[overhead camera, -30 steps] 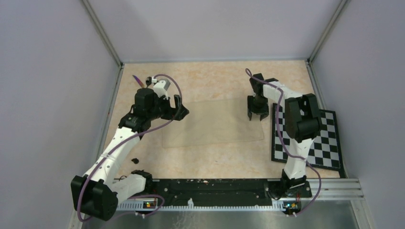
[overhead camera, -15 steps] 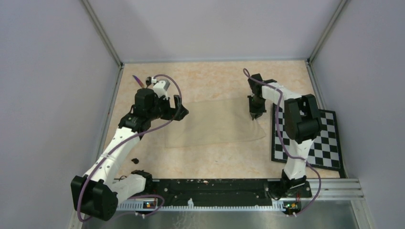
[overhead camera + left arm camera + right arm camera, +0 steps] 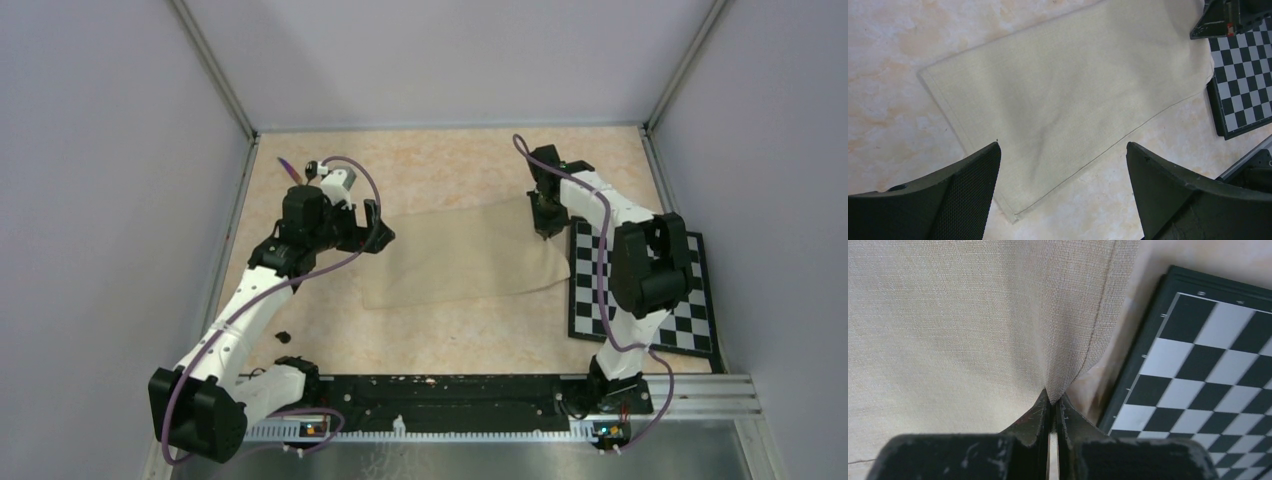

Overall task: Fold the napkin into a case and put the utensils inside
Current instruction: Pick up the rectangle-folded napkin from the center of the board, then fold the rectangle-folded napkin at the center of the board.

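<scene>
Now | napkin [image 3: 465, 255] flat mid-table, its right edge just beside checkerboard [image 3: 680, 300] | right gripper [image 3: 1053, 405] clamped on napkin's far right edge, cloth puckered there | left gripper [image 3: 1062, 145] spread wide above napkin's left end, holding nothing

Right gripper [image 3: 545, 226] not open any more: fingers now squeezed on middle of napkin's right edge. Gripper sits farther back and more to right than before. Right elbow swings out to right. Napkin slides right with it; near right corner now reaches edge of checkerboard [image 3: 690, 300].
</scene>
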Controlling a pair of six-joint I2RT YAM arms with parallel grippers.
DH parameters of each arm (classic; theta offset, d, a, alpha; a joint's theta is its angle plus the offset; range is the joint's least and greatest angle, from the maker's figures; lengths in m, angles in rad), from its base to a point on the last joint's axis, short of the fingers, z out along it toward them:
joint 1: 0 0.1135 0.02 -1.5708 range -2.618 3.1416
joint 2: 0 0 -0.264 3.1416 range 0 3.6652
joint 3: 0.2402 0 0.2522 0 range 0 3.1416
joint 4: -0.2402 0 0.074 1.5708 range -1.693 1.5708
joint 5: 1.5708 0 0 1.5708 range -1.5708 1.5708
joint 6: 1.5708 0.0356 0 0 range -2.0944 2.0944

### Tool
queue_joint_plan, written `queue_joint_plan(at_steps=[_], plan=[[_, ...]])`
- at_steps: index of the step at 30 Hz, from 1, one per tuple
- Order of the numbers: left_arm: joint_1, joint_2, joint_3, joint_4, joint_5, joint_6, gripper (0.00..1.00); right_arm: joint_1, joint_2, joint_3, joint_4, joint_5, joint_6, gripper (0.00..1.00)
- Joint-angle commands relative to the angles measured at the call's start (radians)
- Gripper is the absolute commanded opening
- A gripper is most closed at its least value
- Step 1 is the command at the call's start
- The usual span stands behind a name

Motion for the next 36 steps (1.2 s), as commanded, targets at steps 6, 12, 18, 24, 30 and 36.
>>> queue_joint_plan(at_steps=[6, 12, 18, 24, 30, 36], plan=[[0.003, 0.004, -0.019, 0.040, 0.039, 0.003, 0.99, 0.007, -0.129, 0.003, -0.063, 0.283, -0.049, 0.00], [0.003, -0.001, -0.023, 0.041, 0.038, -0.001, 0.99, 0.020, -0.120, 0.040, -0.093, 0.326, -0.065, 0.00], [0.003, 0.000, -0.024, 0.042, 0.040, -0.002, 0.99, 0.132, -0.126, 0.062, -0.051, 0.155, -0.086, 0.00], [0.004, 0.004, -0.024, 0.041, 0.037, -0.004, 0.99, 0.259, -0.079, 0.142, -0.043, 0.057, -0.017, 0.00], [0.003, 0.001, -0.025, 0.041, 0.023, -0.007, 0.99, 0.309, -0.026, 0.171, 0.042, -0.139, 0.051, 0.00], [0.004, 0.000, -0.024, 0.033, -0.006, -0.008, 0.99, 0.332, 0.014, 0.156, 0.192, -0.409, 0.119, 0.00]])
